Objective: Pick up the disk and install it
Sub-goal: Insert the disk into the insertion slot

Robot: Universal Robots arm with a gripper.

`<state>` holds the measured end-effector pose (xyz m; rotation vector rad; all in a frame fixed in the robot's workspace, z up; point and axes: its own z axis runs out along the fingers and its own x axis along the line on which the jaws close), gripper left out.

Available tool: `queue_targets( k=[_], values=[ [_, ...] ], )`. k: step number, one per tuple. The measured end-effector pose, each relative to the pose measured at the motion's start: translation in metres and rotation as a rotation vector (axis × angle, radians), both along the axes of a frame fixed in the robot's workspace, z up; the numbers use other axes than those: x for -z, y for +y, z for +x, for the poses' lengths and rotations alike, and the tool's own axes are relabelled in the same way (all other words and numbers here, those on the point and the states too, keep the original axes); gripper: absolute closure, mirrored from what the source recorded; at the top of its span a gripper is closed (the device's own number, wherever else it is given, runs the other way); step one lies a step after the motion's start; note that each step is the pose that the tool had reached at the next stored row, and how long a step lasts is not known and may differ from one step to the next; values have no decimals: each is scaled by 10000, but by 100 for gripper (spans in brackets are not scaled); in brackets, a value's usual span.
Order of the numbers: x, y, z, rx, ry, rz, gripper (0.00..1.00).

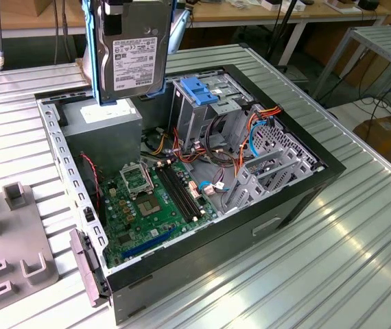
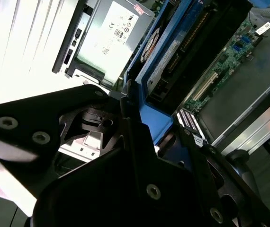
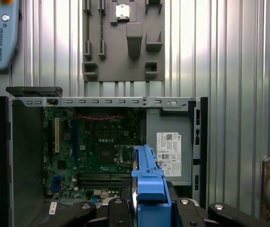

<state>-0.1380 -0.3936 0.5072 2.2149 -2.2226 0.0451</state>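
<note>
disk point(image 1: 137, 58) hangs in the air, upright, label side toward the exterior camera, blue frame running down both long edges. its top edge runs out of the picture. it sits above the rear part of the open computer case point(image 1: 298, 199), just over the grey box point(image 1: 103, 123) with the white sticker, not touching it. the metal cage point(image 1: 188, 116) with the blue latch point(image 1: 199, 89) on top stands to the exterior view's right of the disk, apart from it. disk is not in the cage.

gripper point(image 3: 149, 210) is clamped on the disk: in the first wrist view black gripper parts sit on either side of the blue frame, which pokes out edge-on between them. in the second wrist view the black fingers point(image 2: 125, 101) press against the frame's end, with the disk's flat side stretching away from them.

case lies on its side, lid off, on a ribbed metal table point(image 1: 360, 260). green motherboard point(image 1: 151, 205) fills the floor of the case; orange and red cables point(image 1: 264, 113) loop near the far wall on the exterior view's right. the first wrist view looks straight down into the case, motherboard and stickered grey box both below the disk.

grey holder plate point(image 1: 10, 240) with raised blocks lies on the table beside the case, on the exterior view's left.
</note>
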Motion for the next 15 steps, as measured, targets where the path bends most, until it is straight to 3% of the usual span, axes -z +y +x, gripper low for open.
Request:
queue_targets(
  k=[15],
  values=[
    [8,-44,16,0,0,-39,63]
  ],
)
